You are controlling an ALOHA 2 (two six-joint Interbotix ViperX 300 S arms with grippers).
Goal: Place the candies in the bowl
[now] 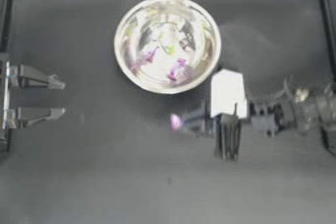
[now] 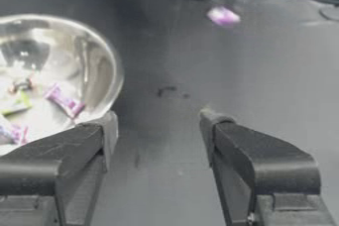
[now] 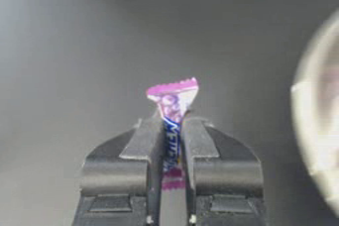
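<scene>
Dark table [image 1: 85, 179], pink candy [image 3: 171, 102] pinched in right pincer [image 3: 172, 130] beside bowl [image 1: 166, 44].

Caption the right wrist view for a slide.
Right gripper clamps a small pink-purple twist-wrapped candy above the dark table, beside the large shiny silver metal bowl.

- Top cam: straight down over the whole table [image 1: 78, 179], far off; bowl [image 1: 167, 44] near upper middle, both arms in shot.
- Left wrist cam: low, looks across table past its own jaws; bowl [image 2: 53, 79] close, right gripper [image 2: 224, 12] farther off.
- Right wrist cam: v. close on its own jaws w/ pink candy [image 3: 173, 102]; bowl rim at edge.
- All three share bowl + pink candy.
</scene>
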